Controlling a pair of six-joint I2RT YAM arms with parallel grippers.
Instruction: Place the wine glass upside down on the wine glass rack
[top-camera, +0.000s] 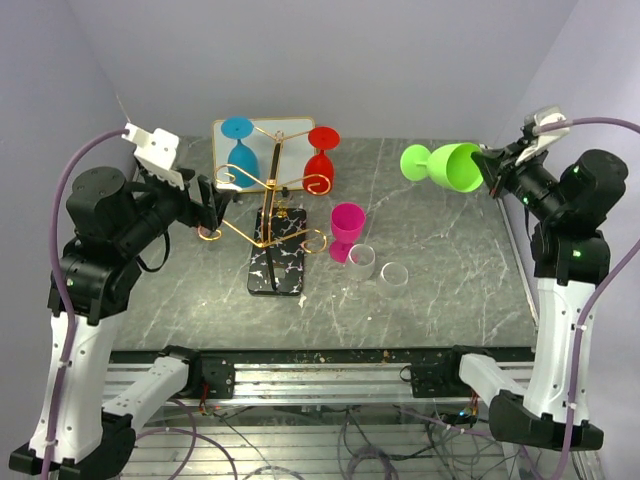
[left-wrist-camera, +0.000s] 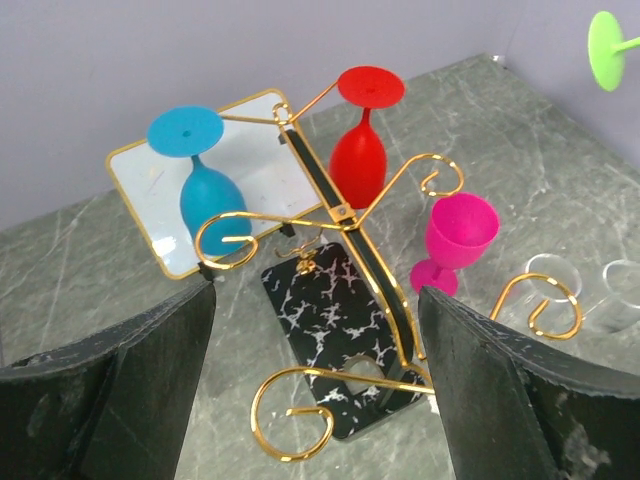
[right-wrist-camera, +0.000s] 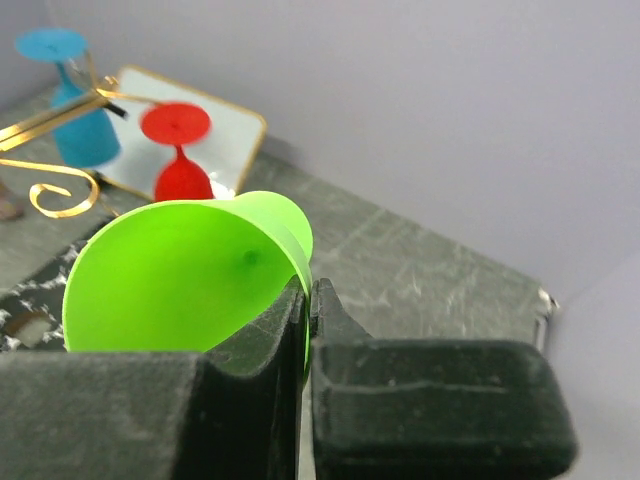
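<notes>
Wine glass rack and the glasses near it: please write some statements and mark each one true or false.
1. The right tool pinches the rim of the green wine glass. True.
2. The left tool holds the blue wine glass. False: it is open and empty, beside the wine glass rack.
3. The pink wine glass stands upright on the table. True.
4. The red wine glass lies on its side. False: it is upside down, foot on top.
5. The rack's base is white. False: black with white veins.
</notes>
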